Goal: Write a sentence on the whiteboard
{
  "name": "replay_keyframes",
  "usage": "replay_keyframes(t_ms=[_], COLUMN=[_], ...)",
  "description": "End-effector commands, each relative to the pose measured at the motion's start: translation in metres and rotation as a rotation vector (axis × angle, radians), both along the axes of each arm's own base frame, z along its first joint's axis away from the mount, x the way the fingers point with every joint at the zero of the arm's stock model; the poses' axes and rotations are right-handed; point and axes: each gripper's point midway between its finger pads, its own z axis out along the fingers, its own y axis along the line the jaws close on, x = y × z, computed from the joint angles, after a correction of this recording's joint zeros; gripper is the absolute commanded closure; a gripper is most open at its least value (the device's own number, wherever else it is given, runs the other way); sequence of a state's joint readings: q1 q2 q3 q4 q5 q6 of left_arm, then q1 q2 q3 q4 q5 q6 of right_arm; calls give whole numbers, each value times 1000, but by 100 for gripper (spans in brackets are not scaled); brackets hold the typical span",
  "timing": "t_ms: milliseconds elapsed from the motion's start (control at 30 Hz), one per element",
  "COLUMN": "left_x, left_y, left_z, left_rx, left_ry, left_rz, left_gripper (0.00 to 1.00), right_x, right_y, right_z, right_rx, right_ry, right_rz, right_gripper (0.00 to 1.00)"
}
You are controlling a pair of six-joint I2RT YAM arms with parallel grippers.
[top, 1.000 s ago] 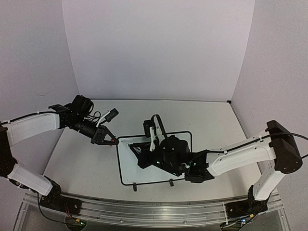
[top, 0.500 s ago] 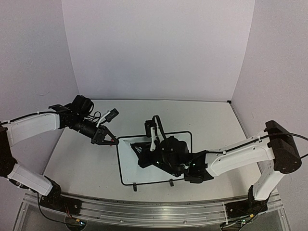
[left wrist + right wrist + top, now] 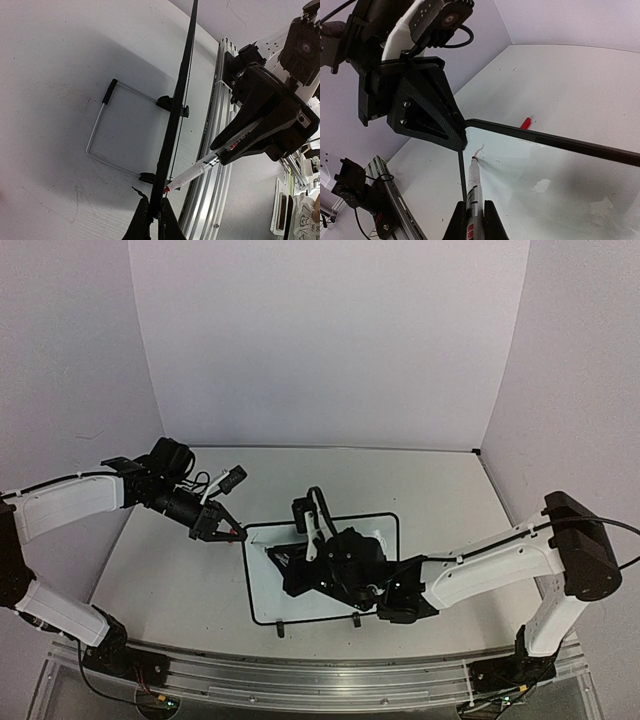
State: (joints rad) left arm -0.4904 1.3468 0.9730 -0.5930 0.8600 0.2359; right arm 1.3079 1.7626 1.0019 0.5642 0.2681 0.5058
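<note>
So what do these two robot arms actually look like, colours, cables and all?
The left arm and right arm match: smooth white shells on the long links, chunky black joints, a thin black cable along each. The jaws are flat black triangular plates dotted with small screws.

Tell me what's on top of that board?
A marker, gripped by the right tool, its tip at the whiteboard beside a red stroke. The right arm covers the board's middle, hiding any other writing.
</note>
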Motion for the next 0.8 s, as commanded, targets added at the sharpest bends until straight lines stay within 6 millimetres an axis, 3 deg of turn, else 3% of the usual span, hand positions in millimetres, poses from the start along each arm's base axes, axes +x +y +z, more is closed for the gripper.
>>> replay_keyframes(t_ms=[0, 467, 767], left_x=[4, 5, 6], left_y=[0, 1, 1], left_z=[0, 1, 0], left_rx=[23, 28, 32], left_ry=[-51, -60, -58], left_rz=[9, 16, 19], left_gripper=[100, 100, 100], right_x=[-2, -6, -3], right_y=[6, -3, -11], right_z=[-7, -17, -10], right_rx=[-11, -30, -26], right_ry=[27, 62, 47], right_rz=[13, 13, -13], right_gripper=[100, 100, 100])
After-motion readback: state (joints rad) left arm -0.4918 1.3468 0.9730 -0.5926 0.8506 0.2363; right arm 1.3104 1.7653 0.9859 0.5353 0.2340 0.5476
